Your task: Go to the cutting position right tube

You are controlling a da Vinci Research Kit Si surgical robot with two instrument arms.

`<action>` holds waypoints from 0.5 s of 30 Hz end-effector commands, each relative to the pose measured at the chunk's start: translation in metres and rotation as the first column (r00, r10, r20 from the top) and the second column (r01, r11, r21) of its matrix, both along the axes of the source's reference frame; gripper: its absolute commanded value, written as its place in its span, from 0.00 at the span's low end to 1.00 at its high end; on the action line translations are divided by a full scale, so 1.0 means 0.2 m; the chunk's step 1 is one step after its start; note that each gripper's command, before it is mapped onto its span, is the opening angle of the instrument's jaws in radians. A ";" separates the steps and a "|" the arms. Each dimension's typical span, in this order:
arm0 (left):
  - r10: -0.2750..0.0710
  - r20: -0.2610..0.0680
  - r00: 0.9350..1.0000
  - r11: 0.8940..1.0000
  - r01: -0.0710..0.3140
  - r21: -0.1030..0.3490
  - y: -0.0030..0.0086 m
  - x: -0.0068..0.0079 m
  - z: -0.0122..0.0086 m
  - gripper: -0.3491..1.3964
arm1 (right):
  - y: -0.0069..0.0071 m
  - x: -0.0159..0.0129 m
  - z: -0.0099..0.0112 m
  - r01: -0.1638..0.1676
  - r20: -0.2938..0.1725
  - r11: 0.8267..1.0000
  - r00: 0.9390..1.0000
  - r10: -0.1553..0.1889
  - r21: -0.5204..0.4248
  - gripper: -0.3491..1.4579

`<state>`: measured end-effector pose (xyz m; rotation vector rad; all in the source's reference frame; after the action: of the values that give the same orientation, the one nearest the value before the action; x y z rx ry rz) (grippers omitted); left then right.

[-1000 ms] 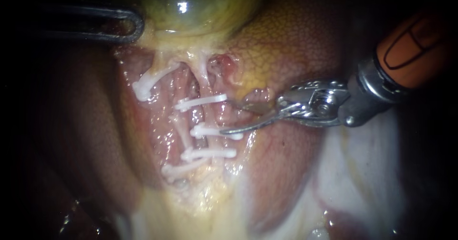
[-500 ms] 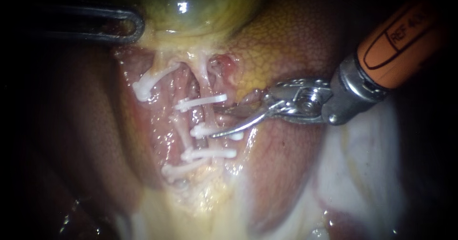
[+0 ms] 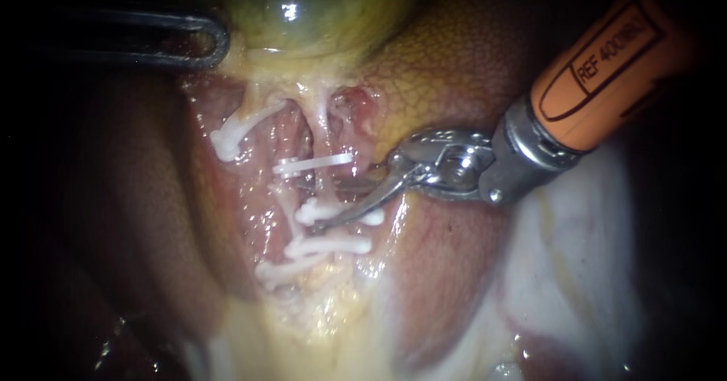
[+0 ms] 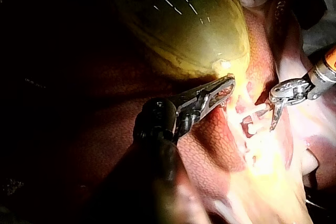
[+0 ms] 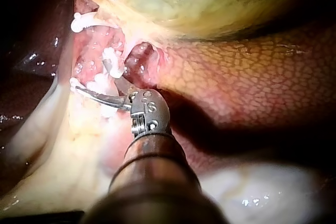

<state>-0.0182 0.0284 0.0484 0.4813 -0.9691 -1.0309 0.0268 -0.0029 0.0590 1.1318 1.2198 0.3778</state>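
Note:
My right instrument [image 3: 312, 205] comes in from the upper right on an orange shaft. Its two thin blades stand open, one on either side of the right tube [image 3: 327, 190], between the upper white clip [image 3: 314, 163] and the clip below it [image 3: 337, 214]. The right wrist view shows the open blades [image 5: 95, 81] reaching in among the clips. My left instrument [image 3: 198, 42] lies at the upper left with its dark jaws shut on the lower edge of the gallbladder [image 3: 318, 10], which it holds up; its jaws [image 4: 218, 90] also show in the left wrist view.
Further white clips sit lower on the tubes [image 3: 329, 245] and one sits on the left tube [image 3: 227, 135]. Mottled liver [image 3: 454, 70] lies behind my right instrument. Pale fatty tissue [image 3: 575, 260] spreads below it.
My right instrument has moved left and slightly down, so its open blades now reach across the right tube between the clips. My left instrument has stayed still.

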 end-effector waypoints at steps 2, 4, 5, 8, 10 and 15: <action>-0.001 -0.001 1.000 1.000 0.001 0.000 0.000 0.000 0.000 0.00 | 0.000 0.003 0.001 -0.010 -0.038 1.000 0.999 0.010 0.013 0.59; -0.001 -0.001 1.000 1.000 0.001 0.000 0.000 0.000 0.000 0.00 | 0.000 0.006 0.001 -0.012 -0.064 1.000 0.998 0.013 0.021 0.59; -0.002 -0.001 1.000 1.000 0.002 0.000 0.000 0.000 0.000 0.00 | 0.000 0.008 0.002 -0.011 -0.078 1.000 0.997 0.013 0.025 0.59; -0.002 -0.001 1.000 1.000 0.002 0.000 0.000 -0.001 0.000 0.00 | -0.001 0.012 0.003 -0.007 -0.105 1.000 0.994 0.010 0.030 0.59; -0.002 -0.001 1.000 1.000 0.002 0.000 0.000 -0.001 0.000 0.00 | -0.001 0.015 0.004 -0.006 -0.123 0.999 0.992 0.010 0.034 0.59; -0.002 -0.002 1.000 1.000 0.002 0.000 0.000 -0.001 0.000 0.00 | -0.002 0.018 0.005 -0.013 -0.143 0.999 0.990 0.018 0.039 0.59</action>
<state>-0.0184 0.0284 0.0484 0.4799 -0.9684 -1.0330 0.0304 -0.0033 0.0600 1.2000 1.3556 0.3375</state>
